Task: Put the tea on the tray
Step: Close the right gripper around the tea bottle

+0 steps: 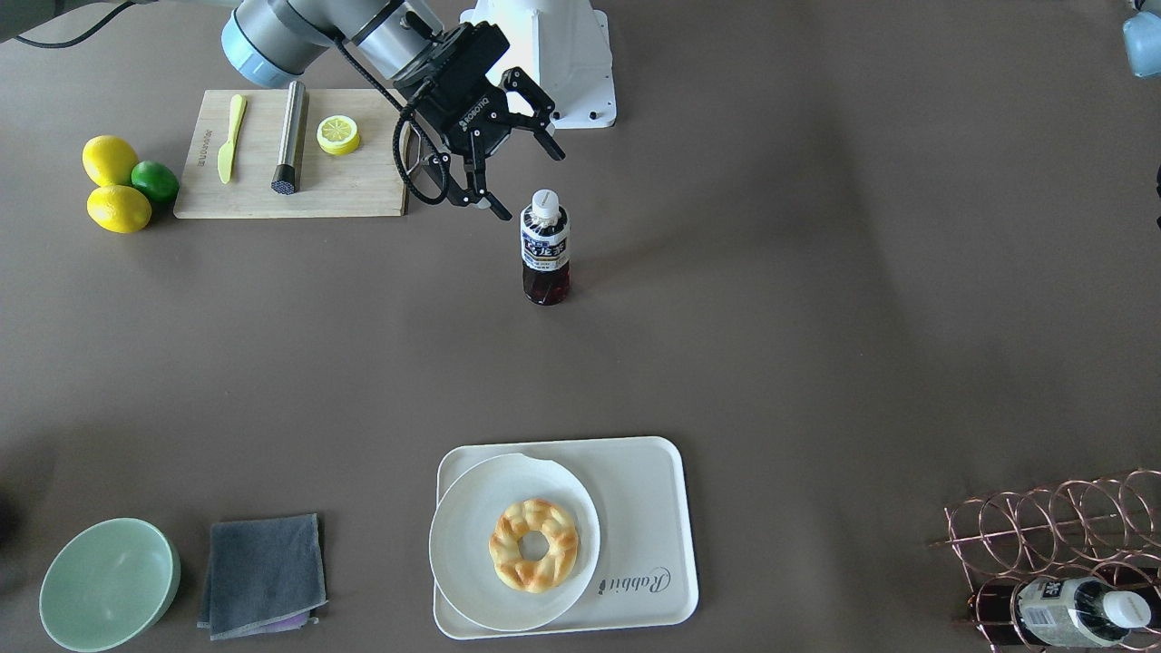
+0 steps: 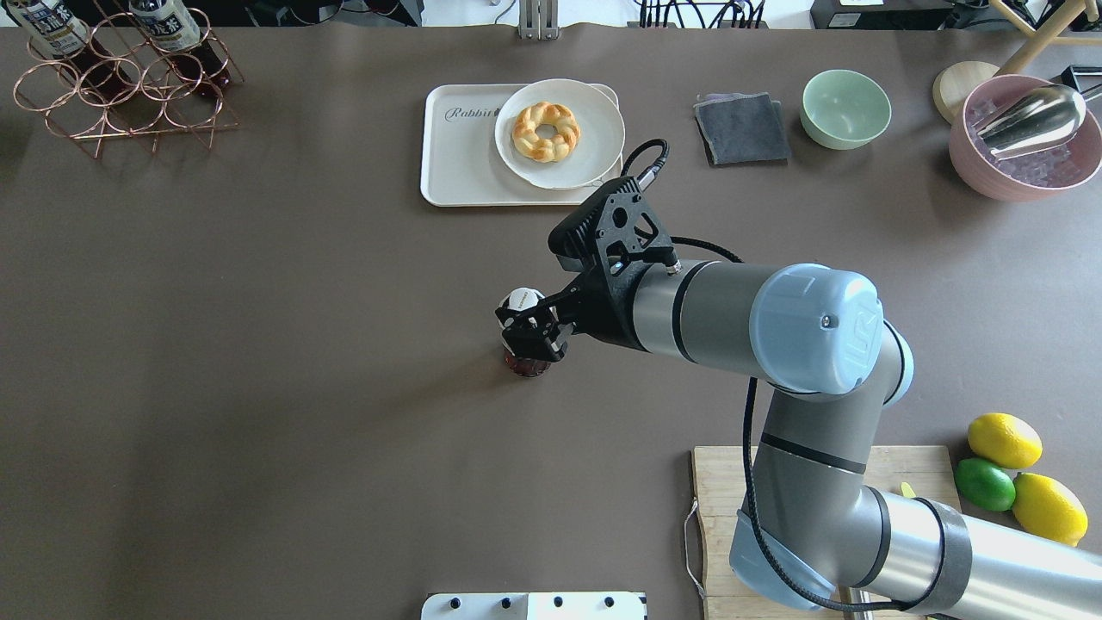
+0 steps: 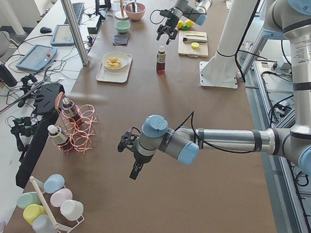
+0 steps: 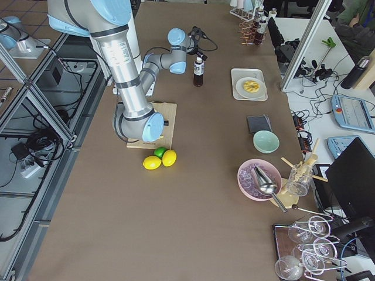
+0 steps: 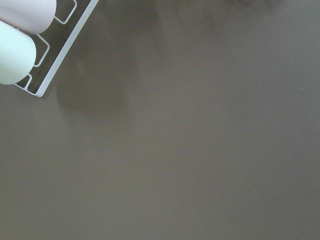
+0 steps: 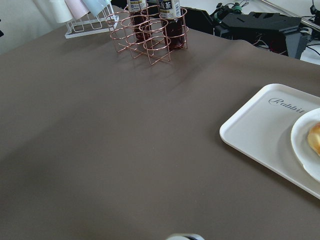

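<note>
The tea stands upright mid-table, a small bottle of dark liquid with a white cap and a blue-banded label; it also shows in the overhead view. My right gripper is open, tilted, just above and behind the cap, not touching the bottle. The cap's edge shows at the bottom of the right wrist view. The cream tray lies at the far edge from me, marked "Rabbit". My left gripper hangs over bare table far from the tea; I cannot tell whether it is open.
A white plate with a ring pastry covers one half of the tray. A cutting board, lemons, a green bowl, a grey cloth and a copper bottle rack ring the table.
</note>
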Controlling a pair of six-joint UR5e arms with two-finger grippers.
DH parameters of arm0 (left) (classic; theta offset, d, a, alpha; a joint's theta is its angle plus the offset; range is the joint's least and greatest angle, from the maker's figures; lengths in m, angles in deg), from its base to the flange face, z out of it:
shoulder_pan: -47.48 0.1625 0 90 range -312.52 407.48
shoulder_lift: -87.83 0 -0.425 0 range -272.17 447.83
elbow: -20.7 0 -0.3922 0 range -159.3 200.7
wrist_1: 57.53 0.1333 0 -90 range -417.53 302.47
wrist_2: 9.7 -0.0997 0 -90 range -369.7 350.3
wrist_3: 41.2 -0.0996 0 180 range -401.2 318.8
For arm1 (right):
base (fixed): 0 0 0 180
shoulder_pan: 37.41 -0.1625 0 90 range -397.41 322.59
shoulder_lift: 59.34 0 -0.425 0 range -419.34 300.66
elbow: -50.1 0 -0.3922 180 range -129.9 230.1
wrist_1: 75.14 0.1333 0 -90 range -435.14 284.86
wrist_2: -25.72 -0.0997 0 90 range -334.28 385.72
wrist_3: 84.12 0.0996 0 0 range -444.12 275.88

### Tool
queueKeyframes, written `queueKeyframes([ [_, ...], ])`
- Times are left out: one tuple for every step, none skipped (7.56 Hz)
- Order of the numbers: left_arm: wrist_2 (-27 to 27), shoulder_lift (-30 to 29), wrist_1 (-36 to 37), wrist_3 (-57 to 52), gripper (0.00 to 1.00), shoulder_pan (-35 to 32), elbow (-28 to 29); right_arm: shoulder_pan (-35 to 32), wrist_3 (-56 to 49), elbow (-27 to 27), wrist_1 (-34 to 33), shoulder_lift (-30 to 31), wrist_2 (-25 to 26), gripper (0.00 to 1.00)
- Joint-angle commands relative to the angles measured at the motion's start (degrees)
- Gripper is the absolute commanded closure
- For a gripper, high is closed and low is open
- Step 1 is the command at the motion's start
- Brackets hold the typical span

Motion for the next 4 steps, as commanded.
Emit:
queueKeyframes([
  [0.04,0.03,0.0,-0.1,0.0,-0.07,0.14,3.51,0.01,0.38,0.08,0.82,6.62,0.0],
  [0.04,0.03,0.0,-0.1,0.0,-0.07,0.14,4.04,0.01,0.65,0.08,0.74,7.78,0.0],
  [0.04,0.03,0.0,-0.1,0.0,-0.07,0.06,4.39,0.01,1.52,0.08,0.65,9.36,0.0],
  [0.04,0.03,0.0,-0.1,0.0,-0.07,-0.03,5.44,0.01,1.62,0.08,0.21,11.29,0.02],
])
